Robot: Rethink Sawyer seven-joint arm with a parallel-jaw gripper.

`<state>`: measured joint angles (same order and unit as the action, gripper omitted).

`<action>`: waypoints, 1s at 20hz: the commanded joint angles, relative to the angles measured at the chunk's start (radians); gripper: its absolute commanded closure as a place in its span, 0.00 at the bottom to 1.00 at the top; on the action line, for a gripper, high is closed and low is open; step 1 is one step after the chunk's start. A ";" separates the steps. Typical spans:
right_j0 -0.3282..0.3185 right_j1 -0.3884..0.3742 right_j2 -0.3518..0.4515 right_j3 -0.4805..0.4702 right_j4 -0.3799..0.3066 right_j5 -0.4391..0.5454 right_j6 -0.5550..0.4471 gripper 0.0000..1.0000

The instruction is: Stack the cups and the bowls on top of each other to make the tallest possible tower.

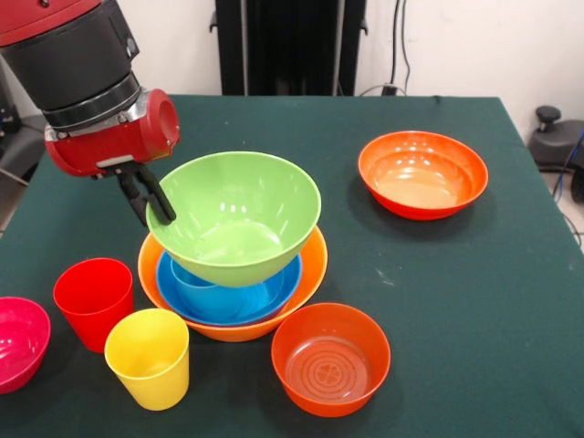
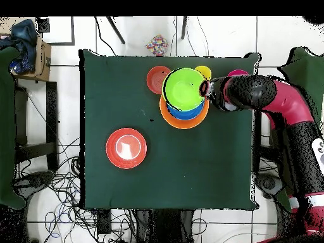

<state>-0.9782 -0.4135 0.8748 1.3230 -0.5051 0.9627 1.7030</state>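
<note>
Six bowls: pale orange bowl [image 1: 314, 265], blue bowl [image 1: 274, 297], lime green bowl [image 1: 239, 214], two red-orange bowls [image 1: 422, 173] [image 1: 330, 359], magenta-pink bowl [image 1: 20, 342]. Three cups: red cup [image 1: 93, 301], yellow cup [image 1: 148, 358], light blue cup [image 1: 193, 281] under the lime green bowl.

Hand [image 1: 151, 203] at tilted lime green bowl's [image 1: 235, 219] rim; bowl above blue bowl [image 1: 233, 294] in pale orange bowl [image 1: 310, 274]

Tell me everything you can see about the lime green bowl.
The lime green bowl is glossy, smooth plastic, round and deep, and empty. It is held tilted above a light blue piece inside the blue bowl, which nests in the largest pale orange bowl. The end effector is at its rim on the picture's left, one finger outside the wall.
</note>
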 commanded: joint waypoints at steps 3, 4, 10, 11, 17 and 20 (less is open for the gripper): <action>0.040 0.023 -0.050 0.031 -0.054 0.030 -0.203 1.00; 0.039 0.022 -0.049 0.033 -0.053 0.032 -0.204 1.00; 0.044 0.035 -0.062 0.033 -0.078 0.013 -0.207 1.00; 0.045 0.036 -0.063 0.033 -0.079 0.012 -0.207 1.00; 0.045 0.038 -0.068 0.041 -0.092 0.005 -0.210 1.00; 0.043 0.041 -0.072 0.049 -0.102 -0.004 -0.214 1.00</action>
<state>-0.9769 -0.4043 0.8641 1.3314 -0.5219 0.9626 1.7030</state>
